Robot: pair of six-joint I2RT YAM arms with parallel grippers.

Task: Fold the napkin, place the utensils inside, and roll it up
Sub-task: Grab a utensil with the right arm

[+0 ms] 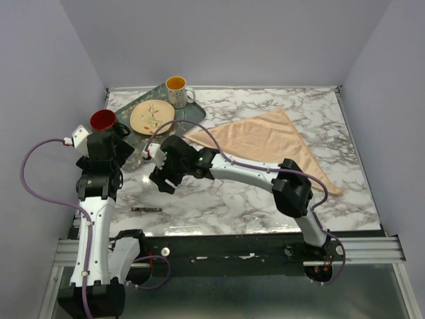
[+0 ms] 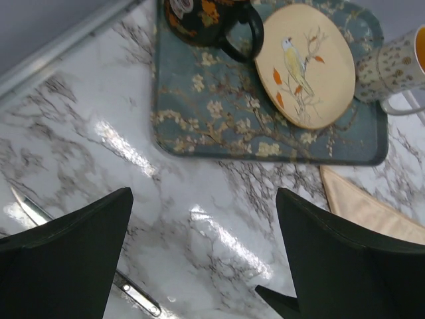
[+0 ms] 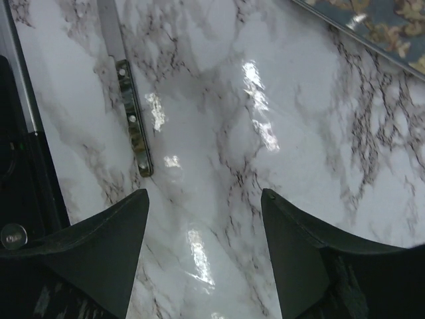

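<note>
Left gripper (image 2: 203, 193) and right gripper (image 3: 204, 194) both gape wide, holding nothing. Seen from above, the knife (image 1: 146, 209) lies at seven o'clock from the right gripper, the napkin (image 1: 265, 143) at three.

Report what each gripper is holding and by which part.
Nothing is held. The left gripper and the right gripper both stand open over the marble table; the knife lies untouched beside the right one.

One napkin (image 1: 265, 143), right of centre. One utensil in view: knife (image 1: 146, 209), near left. Two mugs: red-lined mug (image 1: 104, 121) far left, cream mug (image 1: 178, 92) far. One plate (image 1: 152, 116). One tray (image 2: 219, 126). Two arms: left arm (image 1: 99, 193), right arm (image 1: 252, 174).
</note>
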